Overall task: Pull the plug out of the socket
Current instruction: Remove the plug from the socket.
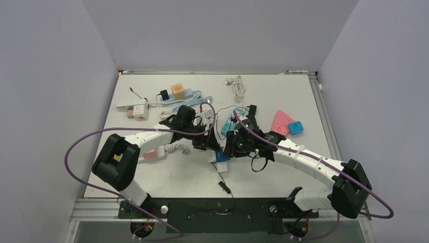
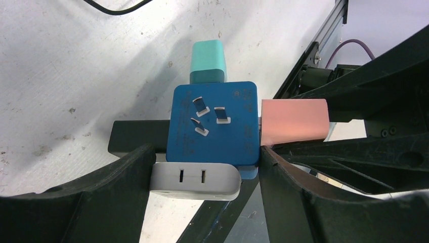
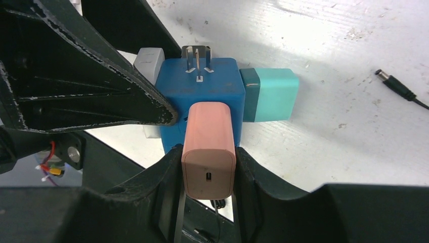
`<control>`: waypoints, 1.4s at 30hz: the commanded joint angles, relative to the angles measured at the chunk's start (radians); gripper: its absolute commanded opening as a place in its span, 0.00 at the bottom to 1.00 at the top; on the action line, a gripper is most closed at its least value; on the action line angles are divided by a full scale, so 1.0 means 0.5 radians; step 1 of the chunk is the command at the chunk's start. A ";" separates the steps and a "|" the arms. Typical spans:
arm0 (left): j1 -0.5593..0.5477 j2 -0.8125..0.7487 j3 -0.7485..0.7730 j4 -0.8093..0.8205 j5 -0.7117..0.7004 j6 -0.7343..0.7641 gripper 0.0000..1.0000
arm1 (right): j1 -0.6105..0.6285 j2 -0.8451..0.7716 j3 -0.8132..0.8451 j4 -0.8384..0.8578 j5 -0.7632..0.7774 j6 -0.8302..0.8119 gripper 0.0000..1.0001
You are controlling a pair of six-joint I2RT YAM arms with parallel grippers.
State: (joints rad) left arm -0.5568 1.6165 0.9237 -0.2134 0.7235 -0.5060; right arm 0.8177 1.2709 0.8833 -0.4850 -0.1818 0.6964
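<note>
- Lying nearest on the table (image 1: 167, 177), a black tied-up bundle of thin cord sits, just on the near side of the two claws.
- The right gripper (image 3: 208, 152) is pinched on the pink plug (image 3: 207, 126), with a finger pressed flat against each long side.
- A small slot-shaped port shows in the pink plug's near end. No brand can be read on it.
- The pink plug is seated in one side of the socket (image 2: 212, 124), a blue cube at mid-table between the two arms. Whether the cube rests on the table I cannot tell.
- The left gripper (image 2: 205, 154) clamps the socket by two opposite sides, its jaws held part spread by the cube's width.
- Three metal prongs (image 2: 207, 115) stick out of the socket face that looks at the left wrist camera. The raised lettering around them is too small to read.
- A white plug (image 2: 195, 179) with two slots lies between the left fingers.
- A teal plug (image 2: 207, 61) sits on the side opposite the white plug, and a black plug (image 2: 136, 136) on the side opposite the pink plug.
- Farther off at the left lie an orange cube (image 1: 177, 90) and a white strip (image 1: 124, 105).
- At the far middle lies a coiled white cable (image 1: 238, 86), and to the right a pink triangular piece (image 1: 280, 121).
</note>
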 commanded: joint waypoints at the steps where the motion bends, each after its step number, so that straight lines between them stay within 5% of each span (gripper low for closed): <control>1: 0.006 0.056 0.033 -0.042 -0.221 0.064 0.00 | 0.134 0.005 0.283 0.095 0.224 0.057 0.05; 15: 0.018 0.060 0.033 -0.049 -0.238 0.062 0.00 | 0.398 0.242 0.543 -0.189 0.677 0.075 0.05; 33: 0.031 0.027 0.039 -0.095 -0.349 0.075 0.00 | 0.006 -0.064 0.218 0.299 -0.203 -0.094 0.05; 42: 0.037 0.027 0.039 -0.095 -0.354 0.075 0.00 | -0.138 -0.133 0.159 0.349 -0.405 -0.134 0.05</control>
State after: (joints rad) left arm -0.5434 1.6211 0.9398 -0.2314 0.6556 -0.4980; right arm 0.7658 1.2255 0.9592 -0.3885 -0.3119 0.6418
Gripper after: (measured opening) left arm 0.656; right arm 0.328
